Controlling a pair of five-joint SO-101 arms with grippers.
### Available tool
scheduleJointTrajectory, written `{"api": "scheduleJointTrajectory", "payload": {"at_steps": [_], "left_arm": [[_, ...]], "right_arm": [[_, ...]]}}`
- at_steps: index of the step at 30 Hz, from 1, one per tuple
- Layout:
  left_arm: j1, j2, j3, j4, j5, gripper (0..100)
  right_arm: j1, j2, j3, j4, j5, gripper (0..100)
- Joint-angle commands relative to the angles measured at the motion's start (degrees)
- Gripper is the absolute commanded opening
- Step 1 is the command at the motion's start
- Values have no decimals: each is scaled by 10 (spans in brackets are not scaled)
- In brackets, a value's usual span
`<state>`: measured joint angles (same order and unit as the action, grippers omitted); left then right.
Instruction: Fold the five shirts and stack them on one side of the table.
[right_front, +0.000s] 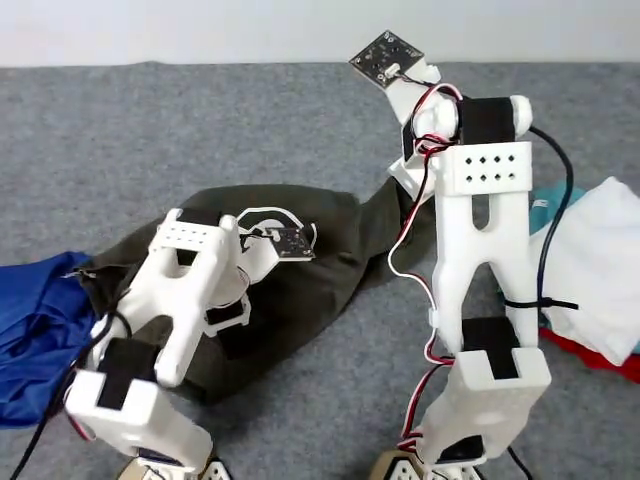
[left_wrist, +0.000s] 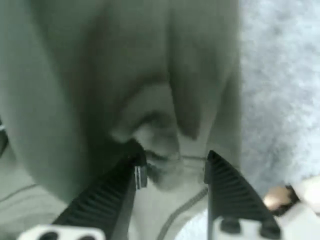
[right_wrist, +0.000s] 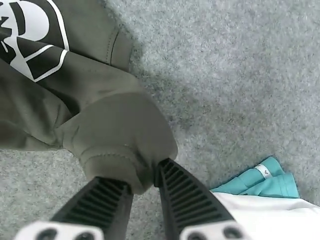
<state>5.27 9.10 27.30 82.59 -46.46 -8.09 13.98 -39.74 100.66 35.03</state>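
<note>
Right fingers (right_wrist: 186, 200) clamped on shirt (right_front: 300, 300) sleeve end, presumably to pull it straight for folding. Left fingers (left_wrist: 227, 192) apart, straddling a bunched fold mid-shirt. Lies crumpled at worktop (right_front: 150, 130) centre, between blue shirt (right_front: 30, 330) and white pile (right_front: 600, 250), both off to the sides.

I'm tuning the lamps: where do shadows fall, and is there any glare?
High view: even light, no glare, a soft shadow under the left arm on the olive shirt. Right wrist view: a soft shadow on the grey table cover beside the sleeve that the right pincer grips. Left wrist view: dark folds beyond the left pincer.
</note>
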Motion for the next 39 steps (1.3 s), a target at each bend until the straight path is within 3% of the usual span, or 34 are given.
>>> {"api": "scheduleJointTrajectory", "payload": {"at_steps": [1,8,13,18,24,29,35,39], "left_arm": [[4,15,-20,-27,15,193],[3,18,-30,-31,31,65],[3,18,-72,16,31,7],[-7,17,-138,76,31,5],[-62,-48,-307,179,33,5],[-129,-139,-409,178,36,5],[-184,-207,-526,155,145,5],[-215,-226,-618,122,163,5]], "right_arm": [[-5,-5,-4,13,4,9],[-4,-5,-4,13,4,9],[-3,-5,-4,13,4,9],[-2,-6,-6,13,4,9],[18,-29,-31,18,3,9],[41,-62,-42,17,-1,9],[49,-143,-42,-27,-24,9],[48,-205,-42,-95,-24,9]]}}
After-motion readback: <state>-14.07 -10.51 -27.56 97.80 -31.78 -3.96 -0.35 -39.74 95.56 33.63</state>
